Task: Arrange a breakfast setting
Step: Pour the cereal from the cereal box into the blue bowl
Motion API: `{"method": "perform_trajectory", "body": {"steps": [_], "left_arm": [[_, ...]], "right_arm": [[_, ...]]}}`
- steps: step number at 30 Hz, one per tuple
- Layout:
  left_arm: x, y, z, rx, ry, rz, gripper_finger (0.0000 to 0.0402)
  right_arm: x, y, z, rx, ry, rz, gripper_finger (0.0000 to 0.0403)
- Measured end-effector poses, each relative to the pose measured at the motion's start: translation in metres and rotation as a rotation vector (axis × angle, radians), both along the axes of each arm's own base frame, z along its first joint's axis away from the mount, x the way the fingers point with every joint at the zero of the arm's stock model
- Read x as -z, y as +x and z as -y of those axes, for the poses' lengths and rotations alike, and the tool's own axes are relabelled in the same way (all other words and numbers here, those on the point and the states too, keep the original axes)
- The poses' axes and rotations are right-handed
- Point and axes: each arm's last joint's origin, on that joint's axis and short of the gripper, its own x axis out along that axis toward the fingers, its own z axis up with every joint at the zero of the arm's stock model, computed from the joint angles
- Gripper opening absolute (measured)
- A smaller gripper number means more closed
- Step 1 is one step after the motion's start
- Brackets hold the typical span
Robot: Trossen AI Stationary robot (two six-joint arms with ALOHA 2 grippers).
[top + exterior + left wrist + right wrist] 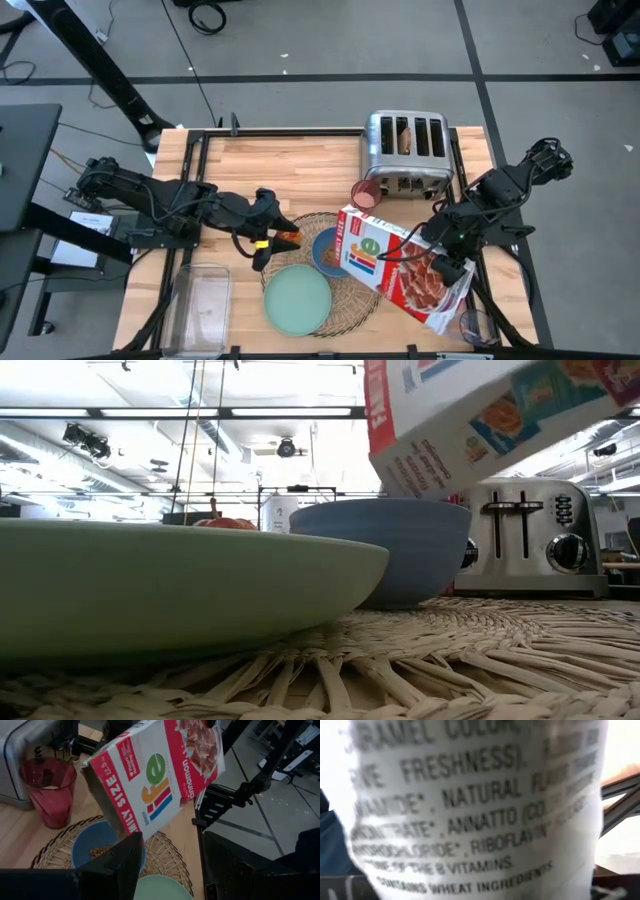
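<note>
On the round woven straw placemat (330, 275), at the middle of the worktop's near half, the blue bowl (326, 250) sits at about 12 o'clock and the mint-green plate (297, 298) at about 7 o'clock, close beside each other. A family-size cereal box (400, 265) hangs tilted over the bowl, open mouth down above its rim; the left wrist view shows a few brown cereal pieces (100, 851) in the bowl's bottom. The right gripper (440, 250) holds the box from the 3 o'clock side, jaws pinching its far end. The pink cup (367, 194) stands on the bare worktop (280, 165) just beyond the placemat, at about 1 o'clock from the bowl, directly in front of the chrome four-slot toaster (405, 152), which carries a toast slice (404, 138) in one slot. The left gripper (272, 238) hovers high over the placemat's 10 o'clock edge; something orange shows at its jaws, and I cannot tell whether they pinch it. A clear plastic bin (200, 305) rests at the worktop's near left corner.
</note>
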Motion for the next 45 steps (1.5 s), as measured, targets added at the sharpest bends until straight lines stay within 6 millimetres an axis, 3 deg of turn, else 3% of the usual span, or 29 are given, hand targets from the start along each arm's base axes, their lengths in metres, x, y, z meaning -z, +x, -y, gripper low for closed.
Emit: {"method": "perform_trajectory", "body": {"steps": [45], "left_arm": [[0.0,-0.0002,0.0,-0.006,0.001,0.0,0.0217]], "right_arm": [[-0.0042,0.008,0.0019,0.037,0.082,0.01,0.0218]]}}
